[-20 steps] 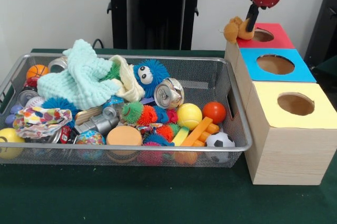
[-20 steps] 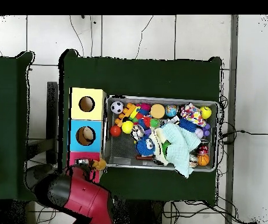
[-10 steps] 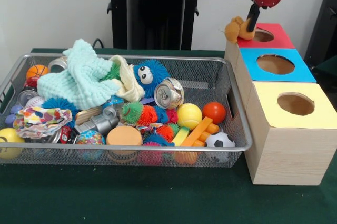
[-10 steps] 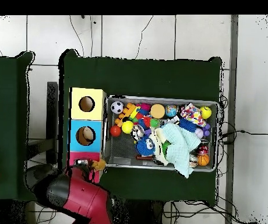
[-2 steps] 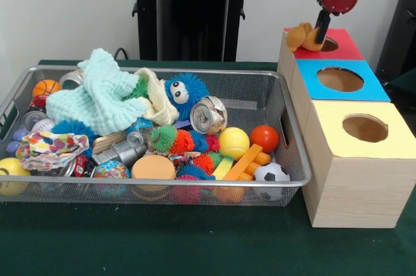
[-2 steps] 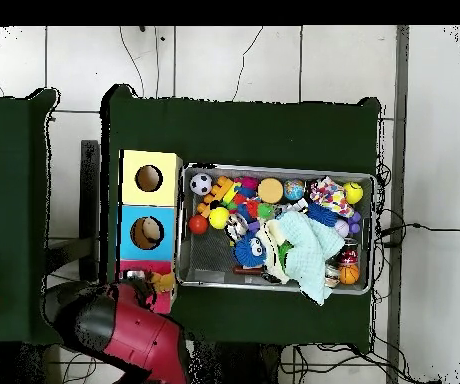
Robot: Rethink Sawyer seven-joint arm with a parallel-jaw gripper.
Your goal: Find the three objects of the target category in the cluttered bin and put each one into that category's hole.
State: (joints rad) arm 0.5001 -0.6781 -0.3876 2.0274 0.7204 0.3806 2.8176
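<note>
Upper right of the frame: the claw (image 5: 320, 37) grips a small orange-tan plush toy (image 5: 303, 36), hanging just left of the red box's round hole (image 5: 329, 44).

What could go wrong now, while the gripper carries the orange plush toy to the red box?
The orange plush toy hangs at the gripper beside the hole of the red box, not over it. If released now, it may land on the lid or fall off the box's edge. The soft toy may also catch on the rim.
</note>
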